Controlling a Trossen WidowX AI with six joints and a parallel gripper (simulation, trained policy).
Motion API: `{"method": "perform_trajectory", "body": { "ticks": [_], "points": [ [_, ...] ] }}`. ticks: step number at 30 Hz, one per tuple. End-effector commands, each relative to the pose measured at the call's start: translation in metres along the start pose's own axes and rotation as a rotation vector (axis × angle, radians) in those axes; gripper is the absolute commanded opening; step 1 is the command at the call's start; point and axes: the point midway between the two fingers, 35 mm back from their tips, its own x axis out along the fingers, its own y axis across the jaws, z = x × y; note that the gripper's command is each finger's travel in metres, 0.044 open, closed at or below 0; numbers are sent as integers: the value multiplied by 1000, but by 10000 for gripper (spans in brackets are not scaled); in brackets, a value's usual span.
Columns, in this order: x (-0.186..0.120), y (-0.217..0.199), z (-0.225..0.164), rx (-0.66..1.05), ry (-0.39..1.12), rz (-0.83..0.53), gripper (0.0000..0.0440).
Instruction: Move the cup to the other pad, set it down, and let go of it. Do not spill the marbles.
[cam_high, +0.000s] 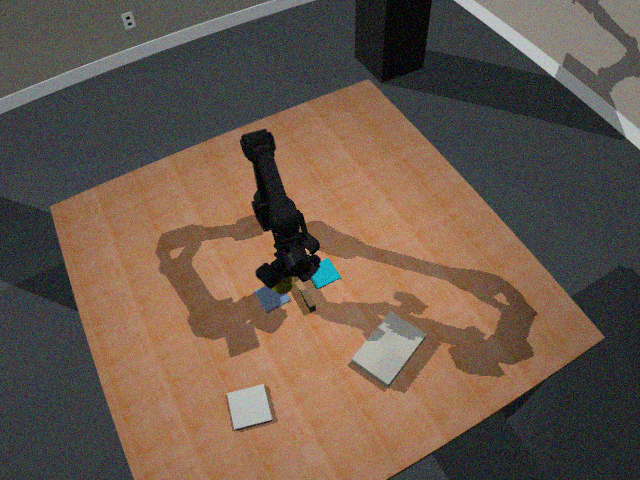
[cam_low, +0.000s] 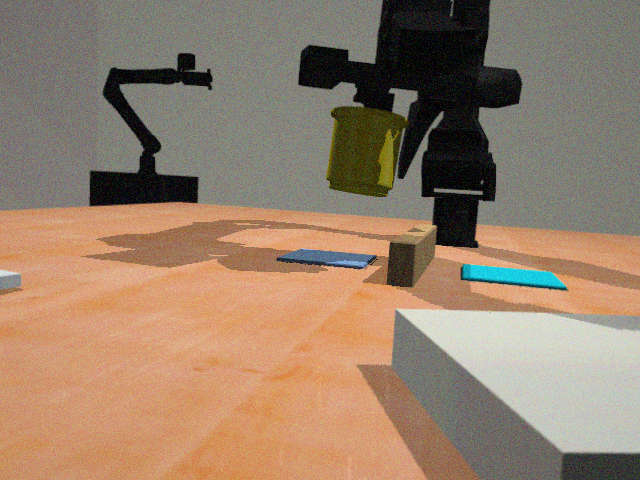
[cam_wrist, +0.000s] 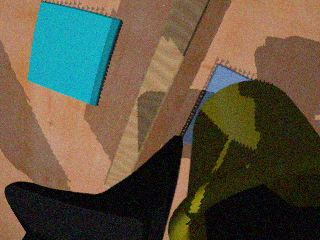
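Taking the wooden block (cam_high: 305, 295) (cam_low: 412, 258) (cam_wrist: 155, 75) as landmark: the claw (cam_high: 293, 281) (cam_low: 395, 139) (cam_wrist: 192, 145) is clamped on the yellow cup (cam_high: 282, 285) (cam_low: 366, 150) (cam_wrist: 250, 145), held slightly tilted in the air on the block's blue pad (cam_high: 269, 298) (cam_low: 328, 257) (cam_wrist: 220, 82) side. The cyan pad (cam_high: 325, 273) (cam_low: 511, 276) (cam_wrist: 70, 52) lies opposite. Beneath the block, the table (cam_high: 170, 382) (cam_low: 206, 361) (cam_wrist: 55, 115) shows orange wood grain; beyond are dark floor (cam_high: 170, 98) and grey wall (cam_high: 56, 41) (cam_low: 258, 155). No lettering is legible.
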Motion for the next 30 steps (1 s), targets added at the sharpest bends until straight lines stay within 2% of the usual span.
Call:
{"method": "perform_trajectory", "body": {
  "ticks": [1, 16, 30],
  "points": [
    [-10, 7, 8, -12, -32, -8, 10],
    [-21, 43, 33, -68, -111, -28, 0],
    [-15, 86, 48, -114, -156, -24, 0]
  ]
}}
